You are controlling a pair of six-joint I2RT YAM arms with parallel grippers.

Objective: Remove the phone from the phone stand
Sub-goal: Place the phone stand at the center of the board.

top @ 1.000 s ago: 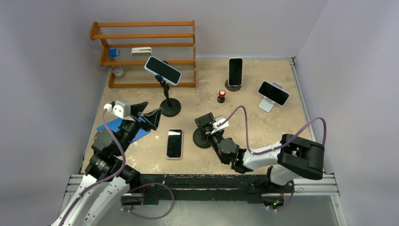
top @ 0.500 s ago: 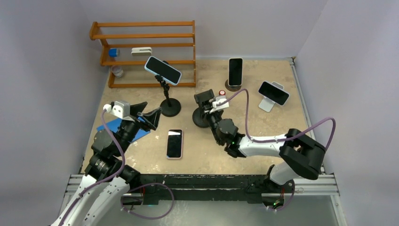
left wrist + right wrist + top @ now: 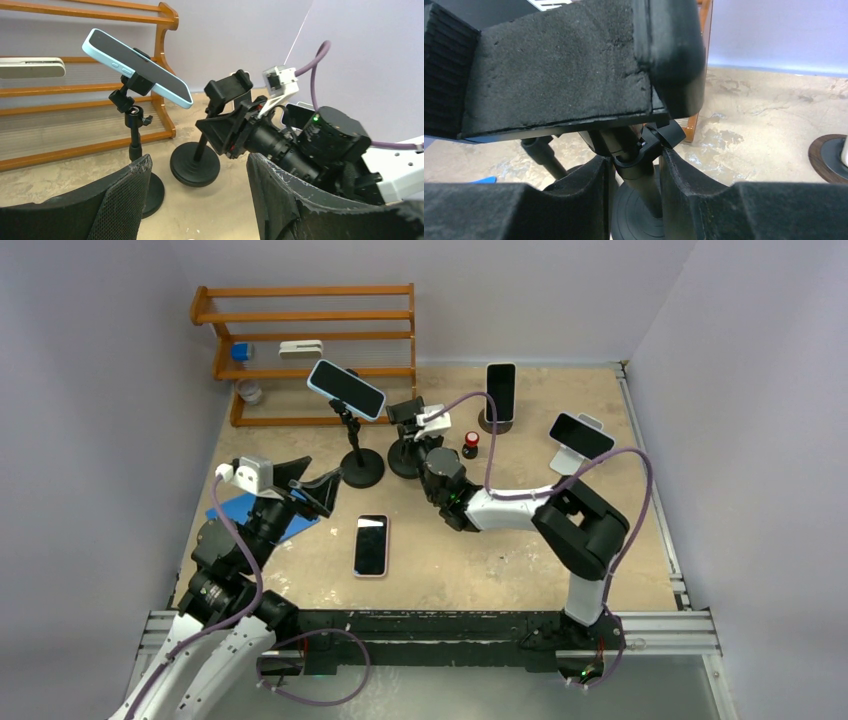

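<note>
A black phone stand [image 3: 404, 455] with a round base and an empty foam clamp head [image 3: 559, 70] is gripped at its stem [image 3: 644, 182] by my right gripper [image 3: 412, 438] [image 3: 636, 170]. It stands just right of a second black stand [image 3: 361, 468] that holds a tilted light-blue phone [image 3: 345, 388] [image 3: 137, 67]. Another phone [image 3: 371, 545] in a pale case lies flat, screen up, on the table near the middle. My left gripper [image 3: 318, 480] [image 3: 197, 200] hovers open and empty at the left, facing both stands.
A wooden rack [image 3: 310, 340] runs along the back left. A phone on a round stand [image 3: 500, 392], a phone on a white stand [image 3: 580, 437] and a small red-capped object [image 3: 470, 446] sit at the back right. A blue pad [image 3: 245, 510] lies under my left arm.
My right arm has carried the empty stand from the near middle of the table toward the back, up beside the stand with the blue phone. The left arm stayed put.
</note>
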